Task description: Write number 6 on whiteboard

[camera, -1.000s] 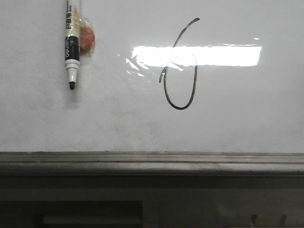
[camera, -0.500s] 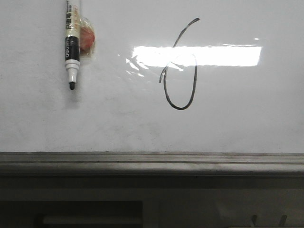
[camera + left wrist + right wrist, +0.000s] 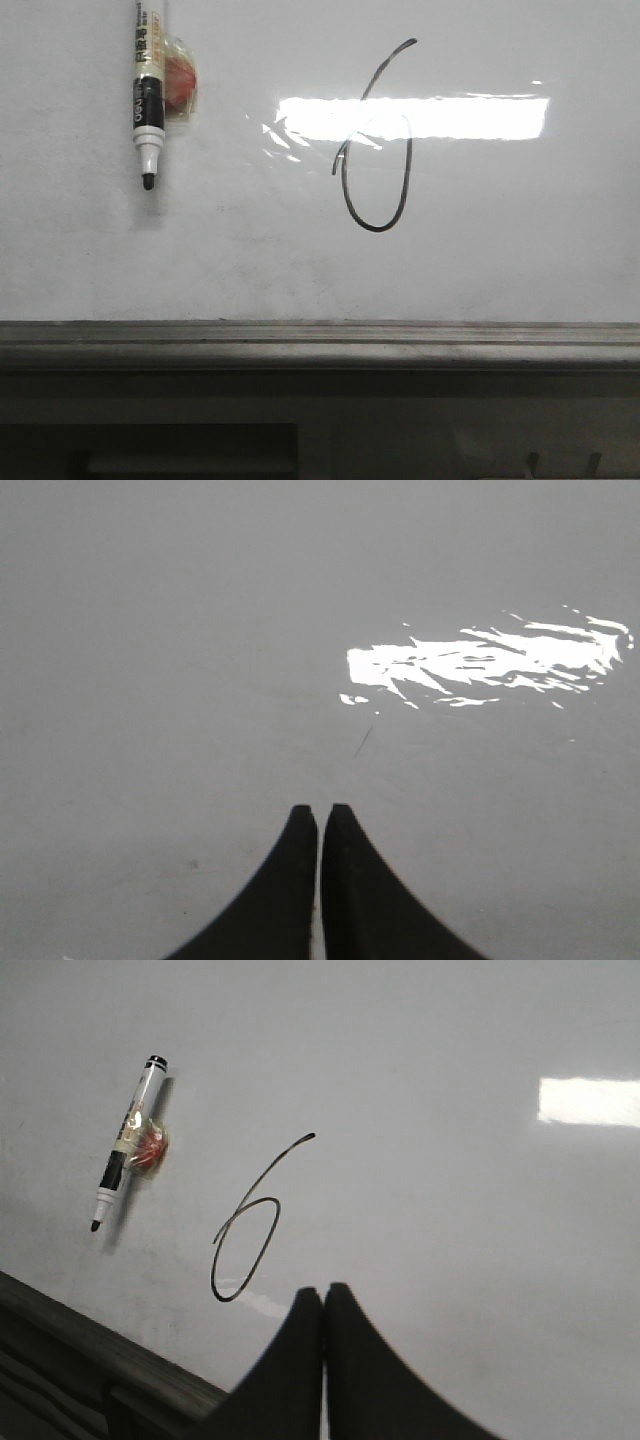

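One whiteboard [image 3: 500, 250] fills your front view, with the number 6 [image 3: 375, 150] drawn near its middle. Your marker [image 3: 148, 95] sticks to the board at upper left, tip down. Both grippers, left gripper [image 3: 319, 815] and right gripper [image 3: 323, 1295], are clenched on nothing.

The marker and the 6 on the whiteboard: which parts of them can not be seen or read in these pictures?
- Marker: its upper end is cut off by the front view's top edge; the barrel print is too small to read.
- Number 6: where the bright glare crosses it in the front view, the line nearly disappears.
- Red piece behind the marker: blurred; cannot tell what it is.
- Left wrist view: shows only bare whiteboard.
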Motion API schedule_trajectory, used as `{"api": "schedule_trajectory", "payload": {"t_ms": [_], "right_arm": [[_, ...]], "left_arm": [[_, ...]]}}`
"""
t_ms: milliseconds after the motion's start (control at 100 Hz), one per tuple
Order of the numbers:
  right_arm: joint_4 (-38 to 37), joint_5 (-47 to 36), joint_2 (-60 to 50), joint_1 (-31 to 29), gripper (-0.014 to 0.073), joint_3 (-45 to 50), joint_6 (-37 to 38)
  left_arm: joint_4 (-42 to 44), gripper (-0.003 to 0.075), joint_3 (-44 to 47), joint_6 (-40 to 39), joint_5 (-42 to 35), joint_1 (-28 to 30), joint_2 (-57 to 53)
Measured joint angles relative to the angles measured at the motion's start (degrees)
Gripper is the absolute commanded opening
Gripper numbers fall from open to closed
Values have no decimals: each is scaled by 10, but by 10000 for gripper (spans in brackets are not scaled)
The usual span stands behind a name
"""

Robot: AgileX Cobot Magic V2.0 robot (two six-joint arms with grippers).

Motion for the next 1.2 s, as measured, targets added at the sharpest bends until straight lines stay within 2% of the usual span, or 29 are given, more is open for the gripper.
{"api": "schedule_trajectory", "payload": {"t_ms": [940, 1040, 1200], "right_arm": [[-6, -14, 0, 0, -48, 0, 0], [-95, -41, 0, -5, -48, 1, 27], [-321, -118, 0, -64, -48, 29, 206]], "left_arm": [[-2, -20, 0, -1, 5, -4, 0], [-2, -20, 0, -1, 5, -4, 0], [-2, -20, 0, -1, 6, -4, 0]]}}
